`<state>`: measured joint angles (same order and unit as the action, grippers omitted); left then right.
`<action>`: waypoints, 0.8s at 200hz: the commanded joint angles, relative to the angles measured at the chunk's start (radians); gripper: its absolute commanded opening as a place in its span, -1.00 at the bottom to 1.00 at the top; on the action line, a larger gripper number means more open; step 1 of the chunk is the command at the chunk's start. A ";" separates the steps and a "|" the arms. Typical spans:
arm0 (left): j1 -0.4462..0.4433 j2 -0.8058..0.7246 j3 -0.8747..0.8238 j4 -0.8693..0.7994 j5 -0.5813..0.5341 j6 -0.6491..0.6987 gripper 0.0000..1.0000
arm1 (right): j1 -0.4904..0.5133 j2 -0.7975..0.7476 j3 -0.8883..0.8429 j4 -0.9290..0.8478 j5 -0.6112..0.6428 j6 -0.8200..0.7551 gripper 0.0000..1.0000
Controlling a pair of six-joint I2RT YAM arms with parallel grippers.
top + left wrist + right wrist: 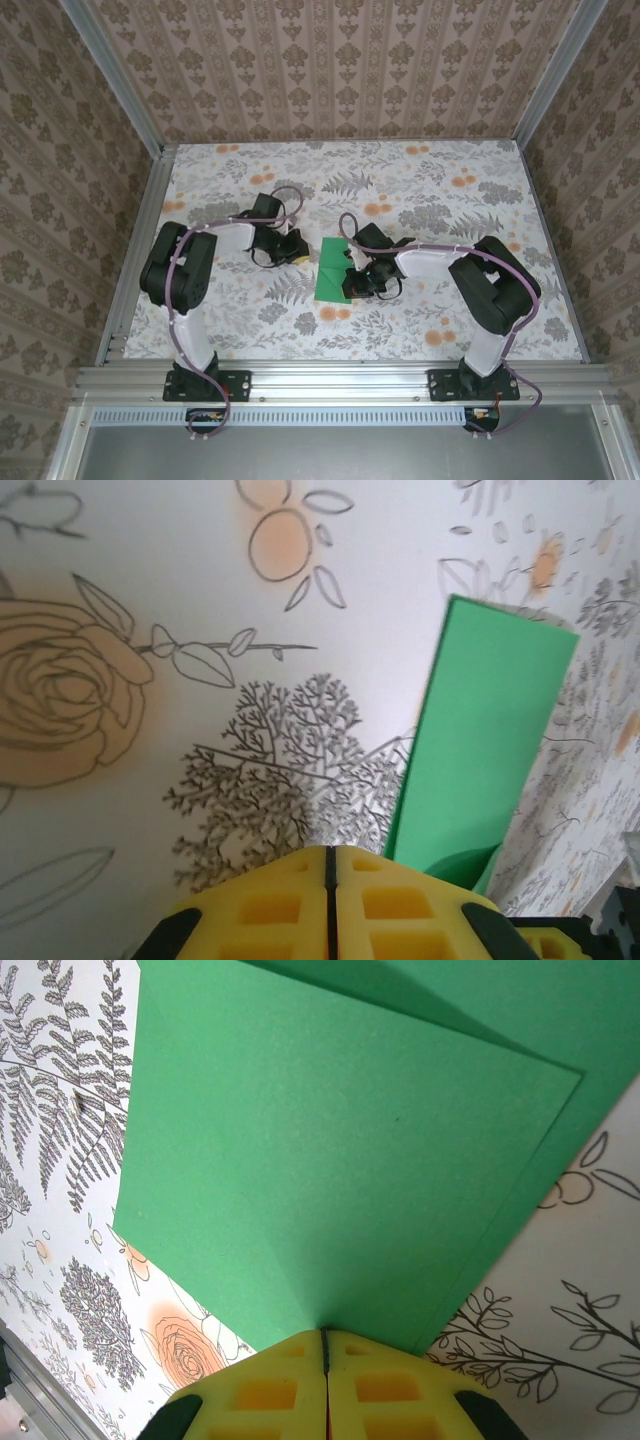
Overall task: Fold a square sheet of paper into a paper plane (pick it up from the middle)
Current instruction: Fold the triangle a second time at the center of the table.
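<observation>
The bright green sheet of paper lies mid-table, folded into a narrow rectangle with a layer edge showing. My right gripper is at its right edge, its yellow jaws closed together on the paper's border; a slight ridge runs up the paper from the pinch. My left gripper sits left of the sheet, shut with nothing between its fingers, pointing at the flowered tabletop. From there the paper stands a little to the right, one lower corner curled up.
The flowered tablecloth covers the table. Patterned walls and an aluminium frame close in the left, back and right sides. Both arms' bases are bolted to the near rail.
</observation>
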<state>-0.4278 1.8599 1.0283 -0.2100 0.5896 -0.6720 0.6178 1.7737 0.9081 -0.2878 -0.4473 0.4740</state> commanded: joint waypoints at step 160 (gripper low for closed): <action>-0.268 0.010 -0.110 0.200 -0.070 -0.206 -0.94 | -0.003 0.072 -0.069 -0.126 0.137 0.010 -0.84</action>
<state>-0.6868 1.8397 0.9173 -0.0044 0.5381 -0.8608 0.6167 1.7737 0.9081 -0.2874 -0.4492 0.4751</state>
